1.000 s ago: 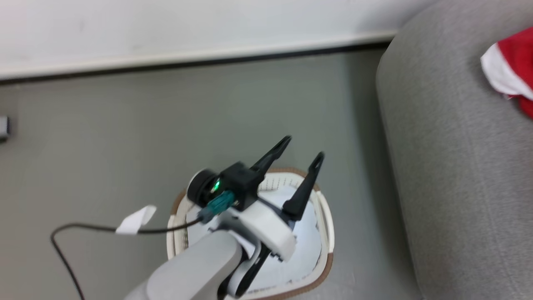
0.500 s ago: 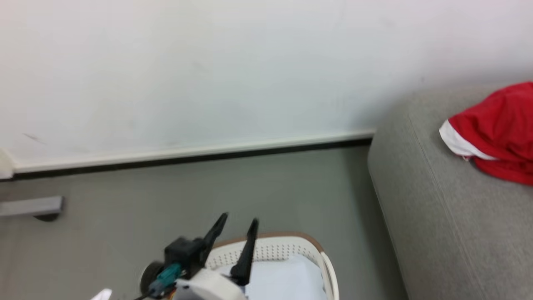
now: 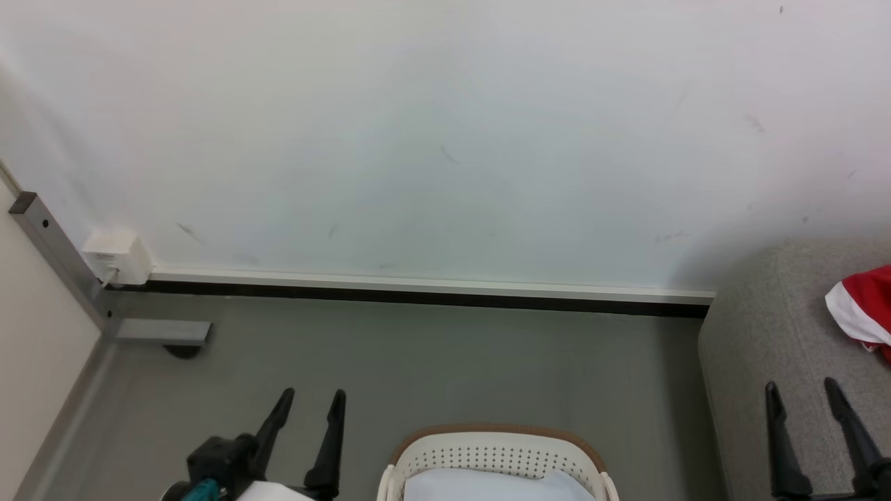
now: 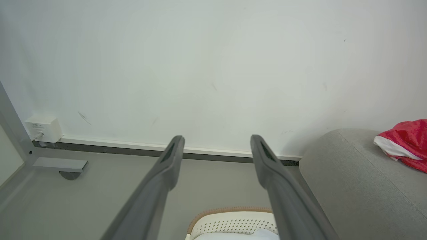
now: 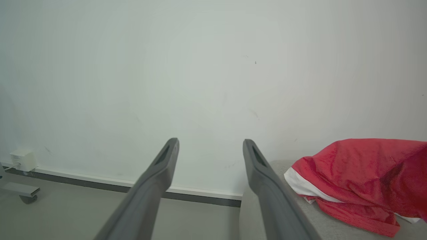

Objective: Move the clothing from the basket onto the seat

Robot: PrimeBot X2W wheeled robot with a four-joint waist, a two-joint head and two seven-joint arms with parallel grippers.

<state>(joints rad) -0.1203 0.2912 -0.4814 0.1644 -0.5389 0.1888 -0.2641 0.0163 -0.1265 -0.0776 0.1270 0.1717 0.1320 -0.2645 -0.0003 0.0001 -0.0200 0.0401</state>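
One red garment [image 5: 360, 176] with white trim, bunched in a low heap on top of the grey sofa [image 3: 766, 362], near its rounded end. Wholly out of the basket. Spread sideways across the right wrist view, wider than high, the white-banded edge turned toward the sofa's rounded end. Far end cut off by the frame, so full length not to be told. No stripes made out among the folds.

One sofa, backed against the wall [image 3: 418, 139], rounded end toward the basket. One oval cream basket [image 3: 494, 452], perforated sides and brown rim, down on the floor [image 3: 431, 362] near that end of the sofa, a strip of floor between them. Lower part cut off by the bottom edge of the head view. Inside it, one plain white cloth [image 3: 480, 486], lying flat.

Two end effectors. Left end effector [image 3: 313, 398] low in the head view, over the floor just left of the basket, fingers spread apart and pointing toward the wall, nothing between them. Right end effector [image 3: 800, 386] over the sofa's near part, short of the garment and apart from it, fingers likewise parted and empty.

Farther out: one pale skirting [image 3: 418, 285] with a dark strip beneath along the wall's foot, one small white box [image 3: 117, 256] at the left corner, one grey metal post [image 3: 161, 332] with a flat foot on the floor.
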